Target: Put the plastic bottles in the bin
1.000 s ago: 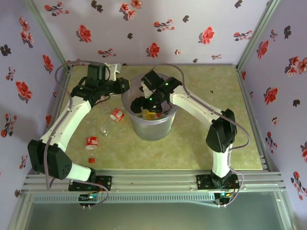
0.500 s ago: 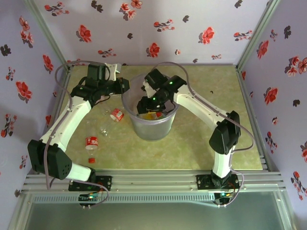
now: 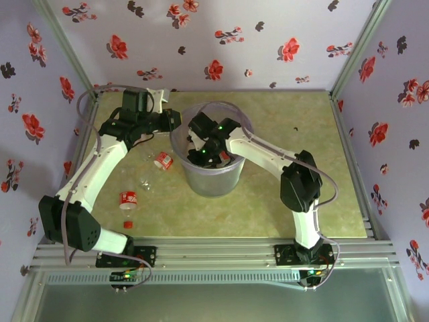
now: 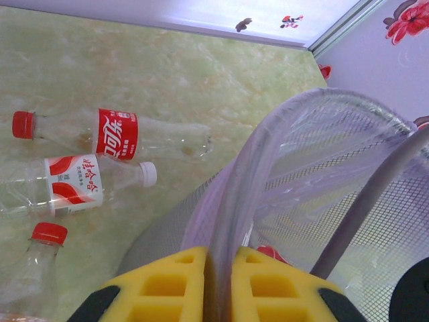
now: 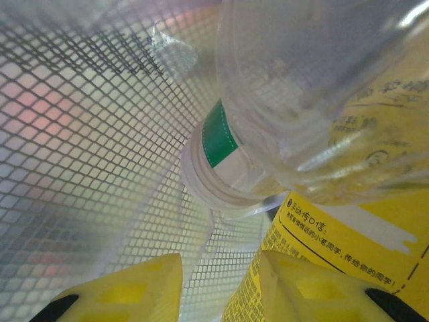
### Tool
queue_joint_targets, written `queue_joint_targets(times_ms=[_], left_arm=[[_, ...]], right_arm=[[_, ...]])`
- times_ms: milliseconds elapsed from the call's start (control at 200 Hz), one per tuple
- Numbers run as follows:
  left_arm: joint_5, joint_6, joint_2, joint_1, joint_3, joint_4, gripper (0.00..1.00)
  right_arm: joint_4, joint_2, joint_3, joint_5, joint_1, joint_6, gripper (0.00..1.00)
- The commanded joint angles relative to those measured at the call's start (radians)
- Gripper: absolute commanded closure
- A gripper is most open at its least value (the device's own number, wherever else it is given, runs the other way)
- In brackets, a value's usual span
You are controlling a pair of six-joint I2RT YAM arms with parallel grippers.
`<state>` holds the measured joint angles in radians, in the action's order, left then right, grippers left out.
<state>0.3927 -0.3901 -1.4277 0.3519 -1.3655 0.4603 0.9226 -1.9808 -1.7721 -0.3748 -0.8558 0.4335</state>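
Observation:
The bin (image 3: 216, 181) stands mid-table, a tall translucent lilac bucket. My left gripper (image 3: 175, 123) is at its left rim; in the left wrist view the yellow fingers (image 4: 167, 282) are shut on the bin's rim (image 4: 322, 114). My right gripper (image 3: 200, 155) reaches down inside the bin. In the right wrist view it (image 5: 221, 268) is open with nothing between its fingers, beside a yellow-labelled bottle (image 5: 335, 241) and a clear bottle with a green label (image 5: 268, 127). Three plastic bottles lie on the table: red-capped (image 4: 114, 133), white-capped (image 4: 74, 184), red-capped (image 4: 40, 258).
The bin's mesh wall (image 5: 80, 134) is close on the right gripper's left. A red-labelled bottle (image 3: 163, 160) lies just left of the bin, another (image 3: 128, 199) nearer the front, with a red cap (image 3: 127, 224). Flowered walls enclose the table on three sides.
The right arm has swung left and sunk deeper into the bin, and its jaws have narrowed. The left gripper has kept its grip on the rim.

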Motion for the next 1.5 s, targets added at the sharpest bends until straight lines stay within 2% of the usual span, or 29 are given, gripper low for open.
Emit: queue_joint_targets(times_ms=[0,390,745,1095,1175,1260,1370,1495], left_arm=[[0.002,0.006,-0.019,0.019,0.025,0.048,1.0],[0.002,0.01,-0.019,0.017,0.023,0.05,1.0],[0.009,-0.012,-0.017,0.018,0.023,0.04,1.0],[-0.028,-0.034,-0.031,0.052,-0.037,0.075,1.0],[-0.049,-0.039,-0.039,0.067,-0.055,0.086,1.0],[-0.065,-0.056,-0.05,0.086,-0.062,0.078,1.0],[-0.108,-0.075,-0.07,0.131,-0.076,0.057,1.0],[-0.158,-0.093,-0.098,0.184,-0.087,0.022,1.0]], right_arm=[[0.047,-0.061,0.013,0.021,-0.018,-0.028,0.63],[0.096,0.164,-0.079,0.155,0.079,-0.073,0.63],[0.143,0.371,-0.104,0.32,0.184,-0.129,0.51],[0.162,0.477,-0.16,0.471,0.315,-0.181,0.41],[0.17,0.502,-0.126,0.452,0.356,-0.178,0.39],[0.192,0.52,-0.092,0.408,0.398,-0.178,0.28],[0.199,0.563,-0.043,0.397,0.454,-0.179,0.26],[0.199,0.612,0.018,0.319,0.539,-0.177,0.22]])
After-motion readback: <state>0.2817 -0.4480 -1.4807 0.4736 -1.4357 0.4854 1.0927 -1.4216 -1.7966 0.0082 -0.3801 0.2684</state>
